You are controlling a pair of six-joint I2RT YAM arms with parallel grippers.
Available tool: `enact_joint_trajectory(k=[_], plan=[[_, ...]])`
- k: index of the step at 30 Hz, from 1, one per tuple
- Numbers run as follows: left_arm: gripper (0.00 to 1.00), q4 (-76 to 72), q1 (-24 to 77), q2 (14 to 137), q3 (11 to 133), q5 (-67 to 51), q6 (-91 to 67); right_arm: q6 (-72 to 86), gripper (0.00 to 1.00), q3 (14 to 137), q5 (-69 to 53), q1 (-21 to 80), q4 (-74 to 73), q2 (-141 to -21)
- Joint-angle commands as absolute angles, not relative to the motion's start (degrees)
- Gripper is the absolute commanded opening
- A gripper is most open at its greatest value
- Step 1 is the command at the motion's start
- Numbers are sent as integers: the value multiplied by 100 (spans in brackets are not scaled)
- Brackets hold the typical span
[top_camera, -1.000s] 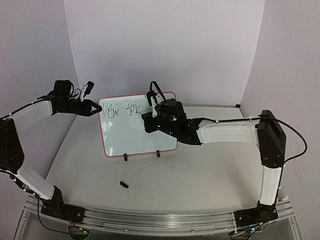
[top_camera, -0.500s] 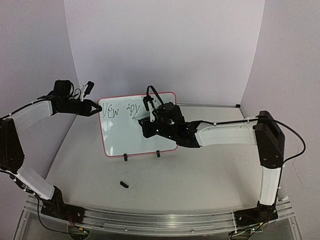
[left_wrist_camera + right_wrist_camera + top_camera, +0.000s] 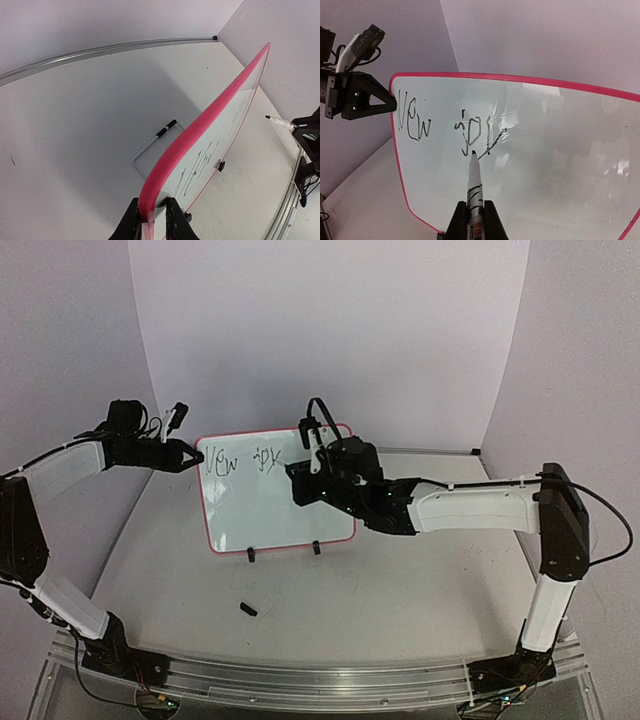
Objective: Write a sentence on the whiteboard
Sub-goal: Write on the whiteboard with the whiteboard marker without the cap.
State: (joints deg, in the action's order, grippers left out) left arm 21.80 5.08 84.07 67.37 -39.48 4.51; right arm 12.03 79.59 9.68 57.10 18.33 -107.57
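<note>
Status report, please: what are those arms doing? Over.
Left gripper: jaws shut on edge of white rectangular pink-rimmed whiteboard. Right gripper: jaws shut on black-tipped marker, tip by black handwritten "New joy". Nothing blocking.

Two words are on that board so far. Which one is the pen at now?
The second one, "joy", right of "New". The marker held by the right gripper has its tip at that word's lower strokes; "New" lies further left.

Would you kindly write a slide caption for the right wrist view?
Right pincer holds a marker, tip at the unfinished sentence on the whiteboard; left pincer grips its edge.
</note>
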Motion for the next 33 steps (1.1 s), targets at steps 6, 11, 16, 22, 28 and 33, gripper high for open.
enact_joint_trajectory(k=[6,11,16,22,28,33], plan=[[15,2126,499,8483,6830,-3945,510,1258,0,8275,1340,5511,1918,-10851],[15,2127,498,8490,6832,-3944,510,1281,0,8322,1373,5447,1916,-10919],[15,2128,499,8512,6840,-3944,510,1301,0,8400,1348,5378,1914,-10995],[15,2136,501,8535,6845,-3944,510,1301,0,8508,1282,5340,1870,-11099],[15,2134,498,8534,6847,-3946,512,1314,0,8585,1193,5328,1777,-11185],[15,2136,498,8536,6847,-3945,515,1345,0,8588,1083,5327,1713,-11226]])
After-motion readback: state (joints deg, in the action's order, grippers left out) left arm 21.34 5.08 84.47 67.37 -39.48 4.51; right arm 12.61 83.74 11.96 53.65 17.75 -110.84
